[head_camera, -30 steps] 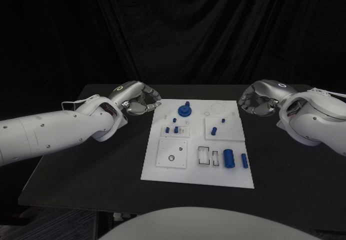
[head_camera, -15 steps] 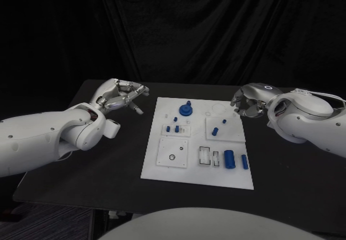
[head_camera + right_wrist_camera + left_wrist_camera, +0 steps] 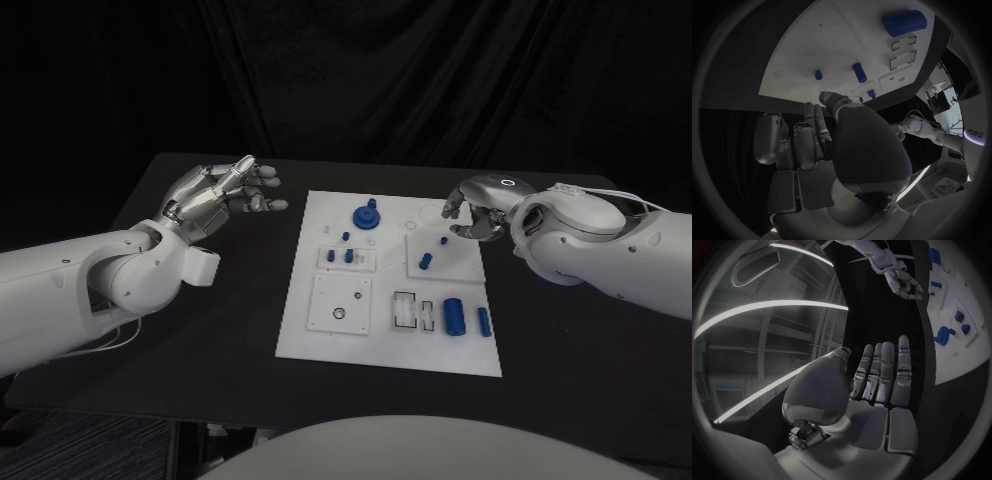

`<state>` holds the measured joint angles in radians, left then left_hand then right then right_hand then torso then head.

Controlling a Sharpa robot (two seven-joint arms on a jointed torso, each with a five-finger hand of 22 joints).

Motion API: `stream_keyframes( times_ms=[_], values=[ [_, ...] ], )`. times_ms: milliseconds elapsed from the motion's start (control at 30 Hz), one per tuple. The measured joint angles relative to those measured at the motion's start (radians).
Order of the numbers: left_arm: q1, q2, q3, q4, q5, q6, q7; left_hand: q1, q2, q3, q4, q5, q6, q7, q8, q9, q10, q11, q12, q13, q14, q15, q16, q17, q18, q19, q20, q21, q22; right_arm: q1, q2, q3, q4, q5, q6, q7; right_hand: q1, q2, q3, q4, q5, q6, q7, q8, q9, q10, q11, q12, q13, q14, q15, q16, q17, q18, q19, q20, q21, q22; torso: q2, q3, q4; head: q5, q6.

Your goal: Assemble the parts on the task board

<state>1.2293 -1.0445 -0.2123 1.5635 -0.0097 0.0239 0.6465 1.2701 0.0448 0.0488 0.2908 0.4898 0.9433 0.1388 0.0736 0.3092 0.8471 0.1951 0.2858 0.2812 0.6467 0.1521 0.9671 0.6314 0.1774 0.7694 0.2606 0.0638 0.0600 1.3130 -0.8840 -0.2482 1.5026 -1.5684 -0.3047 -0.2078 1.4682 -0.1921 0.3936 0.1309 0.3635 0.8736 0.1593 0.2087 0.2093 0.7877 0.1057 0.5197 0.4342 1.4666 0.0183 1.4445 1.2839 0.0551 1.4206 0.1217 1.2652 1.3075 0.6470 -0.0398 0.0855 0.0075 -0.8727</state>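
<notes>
The left robot hand (image 3: 216, 192) is spread wide and empty beside the flat white plastic task board (image 3: 335, 341), while the right robot hand (image 3: 472, 209) curls narrow over its far edge, grasp unclear.

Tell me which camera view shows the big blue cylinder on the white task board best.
The head view: the big blue cylinder lies in full sight near the white task board's front right. The right wrist view catches it at the circle's rim; the left wrist view cannot settle it.
</notes>
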Motion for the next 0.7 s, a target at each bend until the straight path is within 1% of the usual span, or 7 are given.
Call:
stream_keyframes(
  times_ms=[133, 200, 233, 300, 400, 500, 700],
  values=[
    [0.000, -0.002, 0.000, 0.006, 0.015, 0.034, 0.012, 0.021, 0.006, -0.029, -0.001, -0.006, -0.017, 0.002, 0.000, -0.010, -0.050, 0.039, 0.011, -0.031, -0.172, 0.061, -0.202, -0.161, -0.023, -0.642, 0.020, -0.040, -0.031, -0.007, 0.002, 0.000, -0.005, -0.005, 0.000, 0.002, -0.004, 0.004, -0.004, 0.004, -0.005, 0.000, 0.000, 0.000, 0.000, 0.000, 0.000, -0.005, -0.012, 0.000, 0.000, 0.000, 0.000, 0.000, 0.000, 0.000, 0.000, 0.000, 0.003, -0.0016, -0.0002, -0.002, 0.000],
    [0.000, -0.004, 0.000, 0.009, 0.021, 0.048, 0.017, 0.034, 0.019, -0.049, -0.002, -0.013, -0.031, 0.006, 0.000, -0.016, -0.100, 0.036, 0.006, -0.057, -0.233, 0.056, -0.287, -0.244, -0.025, -0.748, 0.014, -0.059, -0.055, -0.010, 0.002, 0.000, -0.006, -0.007, 0.000, 0.003, -0.004, 0.004, -0.004, 0.004, -0.005, 0.000, 0.000, 0.000, -0.001, 0.000, 0.000, -0.009, -0.015, 0.000, 0.000, 0.000, -0.001, 0.000, 0.000, 0.000, 0.000, 0.000, 0.004, -0.0018, -0.0012, -0.002, 0.000],
    [0.000, -0.005, 0.000, 0.010, 0.023, 0.053, 0.018, 0.047, 0.018, -0.053, -0.004, -0.013, -0.040, 0.016, 0.000, -0.019, -0.133, 0.024, -0.009, -0.071, -0.261, 0.058, -0.322, -0.278, -0.082, -0.764, -0.013, -0.061, -0.057, -0.011, 0.002, 0.000, -0.006, -0.008, 0.000, 0.004, -0.008, 0.000, -0.004, 0.004, -0.005, 0.000, 0.000, -0.004, -0.001, 0.000, 0.000, -0.009, -0.018, 0.000, 0.000, 0.000, -0.002, 0.000, 0.000, 0.000, 0.000, 0.000, 0.004, -0.0022, -0.0013, -0.003, 0.000],
    [-0.001, -0.006, 0.000, 0.012, 0.027, 0.063, 0.021, 0.050, 0.018, -0.055, -0.002, -0.013, -0.054, 0.029, 0.000, -0.022, -0.168, 0.010, -0.024, -0.085, -0.290, 0.061, -0.356, -0.308, -0.111, -0.768, -0.036, -0.060, -0.058, -0.014, 0.002, 0.000, -0.007, -0.010, 0.000, 0.005, -0.010, -0.002, -0.007, 0.007, -0.012, 0.000, 0.000, -0.005, -0.001, 0.000, 0.000, -0.016, -0.025, -0.003, 0.003, 0.000, -0.002, 0.000, 0.004, 0.004, 0.000, 0.000, 0.005, -0.0028, -0.0019, -0.004, 0.000],
    [-0.001, -0.007, 0.000, 0.014, 0.031, 0.074, 0.024, 0.050, 0.018, -0.055, -0.001, -0.013, -0.057, 0.033, -0.004, -0.023, -0.181, 0.003, -0.031, -0.091, -0.304, 0.059, -0.369, -0.320, -0.133, -0.446, -0.045, 0.258, 0.263, -0.015, 0.002, 0.000, -0.008, -0.011, 0.000, 0.006, -0.011, -0.002, -0.011, 0.011, -0.012, 0.000, 0.000, -0.005, -0.003, 0.003, 0.002, -0.021, -0.030, -0.001, 0.006, 0.000, -0.003, 0.000, 0.004, 0.004, 0.000, 0.000, 0.004, -0.0038, -0.0018, -0.008, 0.000],
    [-0.003, -0.008, 0.000, 0.017, 0.034, 0.084, 0.026, 0.058, 0.020, -0.058, -0.004, -0.013, -0.063, 0.038, -0.004, -0.026, -0.201, -0.002, -0.041, -0.099, -0.341, 0.055, -0.404, -0.340, -0.149, 0.062, -0.049, 0.768, 0.771, -0.017, 0.001, 0.000, -0.010, -0.012, 0.001, 0.007, -0.011, -0.003, -0.011, 0.011, -0.017, 0.000, 0.000, -0.005, -0.003, 0.004, 0.004, -0.021, -0.035, -0.001, 0.006, 0.000, -0.003, 0.000, 0.004, 0.004, 0.000, 0.000, 0.003, -0.0052, -0.0015, -0.012, 0.000],
    [-0.006, -0.008, 0.000, 0.019, 0.037, 0.101, 0.028, 0.064, 0.024, -0.064, -0.001, -0.013, -0.107, 0.034, -0.010, -0.037, -0.273, -0.022, -0.071, -0.124, -0.446, 0.036, -0.544, -0.419, -0.149, 0.522, -0.069, 1.228, 1.220, -0.025, 0.003, 0.000, -0.016, -0.013, 0.002, 0.009, -0.015, 0.001, -0.014, 0.014, -0.021, 0.004, 0.004, -0.009, -0.004, 0.004, 0.004, -0.021, -0.040, -0.001, 0.006, 0.000, -0.004, 0.000, 0.004, 0.004, 0.000, 0.000, 0.002, -0.0096, 0.0014, -0.016, 0.000]
  ],
)
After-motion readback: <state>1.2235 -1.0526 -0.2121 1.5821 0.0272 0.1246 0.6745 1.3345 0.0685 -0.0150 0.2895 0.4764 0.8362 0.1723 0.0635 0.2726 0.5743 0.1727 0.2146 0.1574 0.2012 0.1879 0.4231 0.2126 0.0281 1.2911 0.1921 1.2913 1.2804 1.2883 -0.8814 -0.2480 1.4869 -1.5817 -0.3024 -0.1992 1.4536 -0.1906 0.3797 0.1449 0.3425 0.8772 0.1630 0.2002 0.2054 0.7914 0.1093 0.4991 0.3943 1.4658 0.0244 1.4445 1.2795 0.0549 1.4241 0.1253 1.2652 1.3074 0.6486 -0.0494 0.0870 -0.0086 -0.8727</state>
